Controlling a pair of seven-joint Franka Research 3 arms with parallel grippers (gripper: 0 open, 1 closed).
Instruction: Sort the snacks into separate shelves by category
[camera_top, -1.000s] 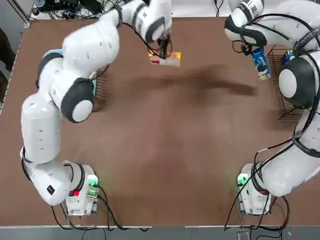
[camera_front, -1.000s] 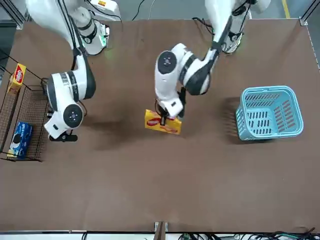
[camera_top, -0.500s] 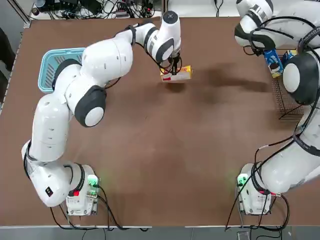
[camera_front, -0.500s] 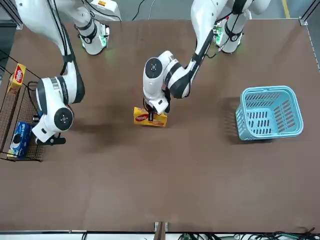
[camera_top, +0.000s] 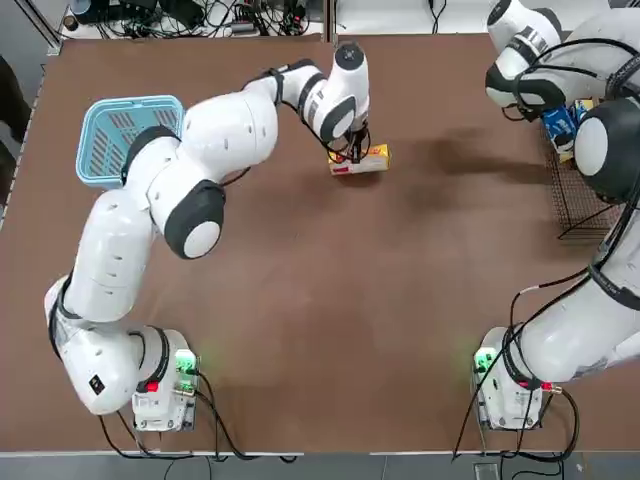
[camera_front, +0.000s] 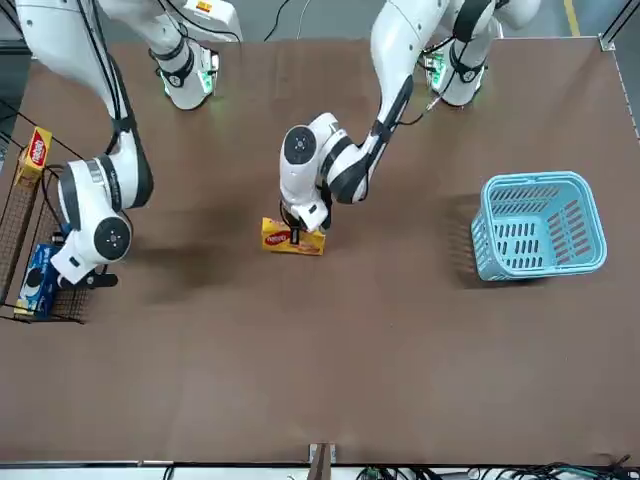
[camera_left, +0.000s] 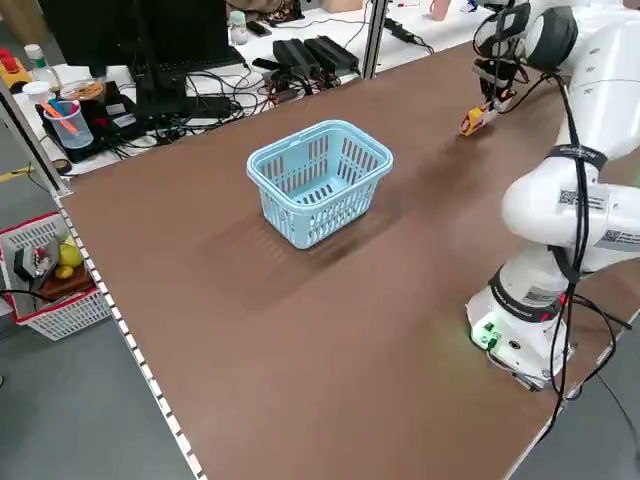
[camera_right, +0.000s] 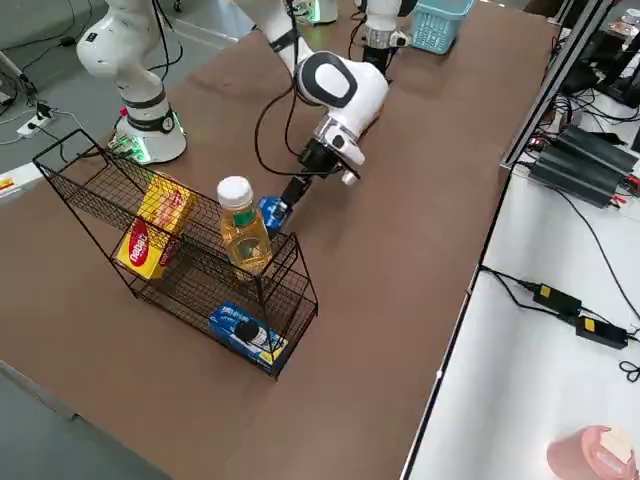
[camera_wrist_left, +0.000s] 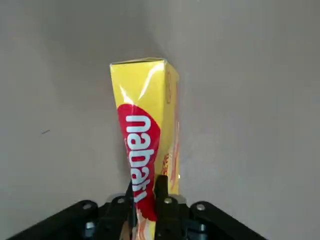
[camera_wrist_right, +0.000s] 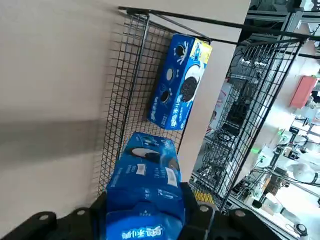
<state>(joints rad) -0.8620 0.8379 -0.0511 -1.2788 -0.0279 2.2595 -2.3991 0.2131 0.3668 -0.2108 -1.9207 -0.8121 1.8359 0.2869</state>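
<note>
"What have you got in front of you, biggest thing first?"

"A broad brown worktop (camera_front: 350, 380), and at my right side of it the black wire rack with mesh tiers (camera_right: 205, 285). The wire looks thin, so I'd keep my knuckles off it."

"And what's in it?"

"A yellow box with a red logo (camera_right: 160, 225) on one tier, and a stiff blue box with white print (camera_wrist_right: 180, 82) on another. I'd match by those."

"The yellow one you're carrying?"

"That long, narrow yellow carton with a red logo (camera_wrist_left: 145, 95) is over the far middle of the worktop, well apart from the rack. My left pincer (camera_wrist_left: 146, 185) is closed around its middle. It should be light, with square edges and flat sides that grip well, but thin card will dent. I'd take the narrow sides and squeeze gently. Held near the middle, it could tip if it knocks the wire."

"And the right?"

"My right pincer (camera_wrist_right: 144, 197) grips a glossy blue packet with white print (camera_wrist_right: 145, 170), just beside the blue box at the rack. The wrap creases, so I'd guess it's softer and a bit slippery. Low on the body is a sound hold; pinching only loose film might let it slide. I'd lower it slowly, then let go."
</note>
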